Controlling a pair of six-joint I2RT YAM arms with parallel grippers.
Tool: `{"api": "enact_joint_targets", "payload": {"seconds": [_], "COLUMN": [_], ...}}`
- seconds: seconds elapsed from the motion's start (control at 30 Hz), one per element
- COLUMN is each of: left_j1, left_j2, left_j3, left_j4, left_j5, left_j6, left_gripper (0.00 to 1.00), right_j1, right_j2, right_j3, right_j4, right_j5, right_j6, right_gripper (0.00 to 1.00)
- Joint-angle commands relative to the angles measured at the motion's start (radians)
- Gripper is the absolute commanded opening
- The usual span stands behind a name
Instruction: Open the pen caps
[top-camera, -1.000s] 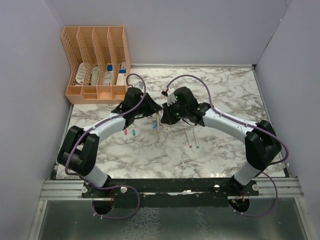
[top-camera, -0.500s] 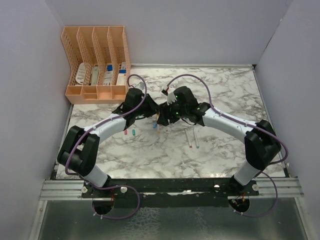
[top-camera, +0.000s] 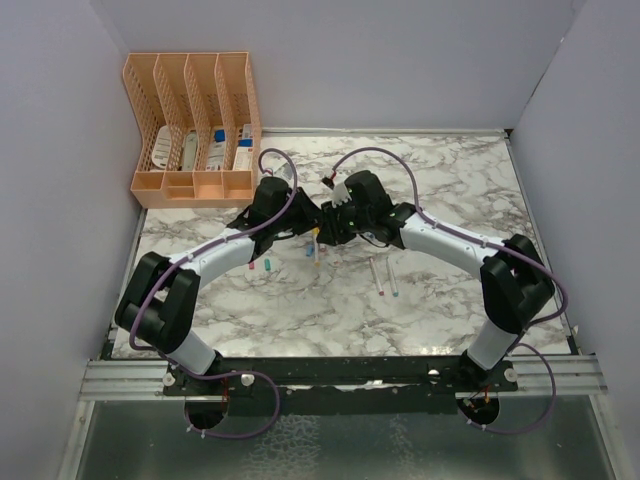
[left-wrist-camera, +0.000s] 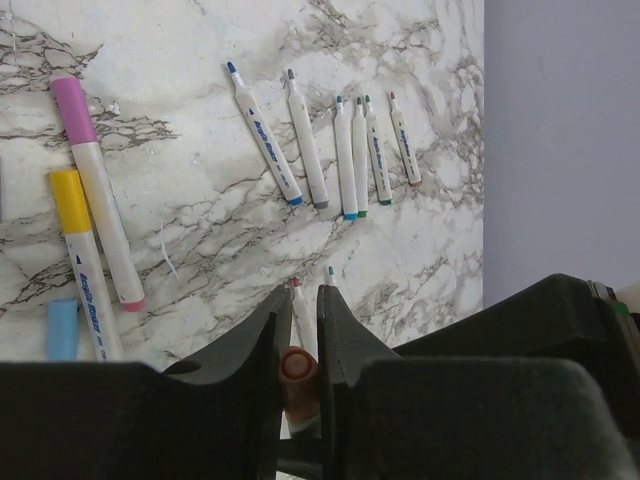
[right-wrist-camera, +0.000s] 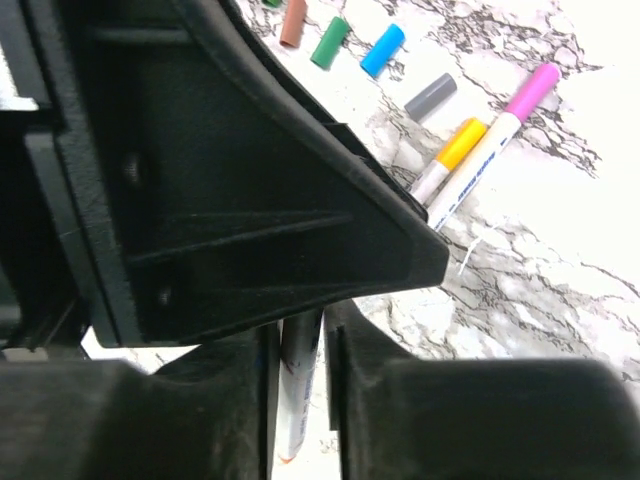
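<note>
Marble-look tabletop, plain grey walls round it, orange file organiser parked in the far-left corner. Both arms reach in & meet nose to nose at mid-table.

L wrist cam: left gripper is pressed together on an orange-brown cap. The cap sits end-on to the lens, pinched btwn the two fingers.

R wrist cam: right gripper is closed in on a white barrel, a finger against each side, no gap I can make out. The left gripper's black body fills most of that view, just above the barrel. So it's cap end w/ the left, barrel w/ the right. Whether that cap is seated or already parted from the barrel, can't tell, since the join is hidden.

Rest of the table, from the L cam: six uncapped pens lie in a loose row further out, coloured tips all pointing the same way. Well apart from them lie two pens w/ caps on, pink cap & yellow cap, side by side & nearly parallel.

From the R cam, loose caps lie flat on the marble. Brown cap, green cap & blue cap sit close together in a line. Grey cap is a bit off from them, near the yellow-capped pen.
</note>
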Motion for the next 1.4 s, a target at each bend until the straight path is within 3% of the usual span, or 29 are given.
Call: {"api": "enact_joint_targets", "payload": {"seconds": [0.0, 0.13, 0.37, 0.6, 0.77, 0.93, 1.1, 1.37], "left_j1": [-0.017, -0.016, 0.020, 0.179, 0.198, 0.197, 0.182, 0.152], "left_j2": [-0.034, -0.038, -0.041, 0.051, 0.080, 0.038, -0.023, -0.089], "left_j3": [-0.009, -0.019, 0.053, 0.168, 0.182, 0.113, 0.051, -0.049], "left_j4": [0.051, 0.072, 0.013, 0.008, -0.010, -0.083, -0.250, -0.363], "left_j5": [0.017, 0.015, -0.056, 0.019, 0.031, 0.019, -0.052, -0.167], "left_j6": [-0.016, -0.033, 0.014, 0.056, 0.081, 0.111, 0.214, 0.286], "left_gripper": [0.00, 0.00, 0.00, 0.00, 0.00, 0.00, 0.00, 0.00], "right_j1": [0.010, 0.010, 0.010, 0.010, 0.009, 0.007, 0.004, -0.017], "right_j2": [0.020, 0.023, -0.006, -0.124, -0.168, -0.138, 0.012, 0.178], "right_j3": [0.033, 0.032, -0.002, -0.170, -0.209, -0.148, -0.004, 0.135], "right_j4": [0.063, 0.067, -0.002, -0.007, -0.022, -0.065, -0.145, -0.125], "right_j5": [-0.011, -0.004, 0.034, 0.025, 0.072, 0.241, 0.444, 0.505], "right_j6": [0.025, 0.032, 0.018, 0.022, 0.022, 0.007, -0.055, -0.114], "right_gripper": [0.15, 0.01, 0.01, 0.01, 0.01, 0.01, 0.01, 0.01]}}
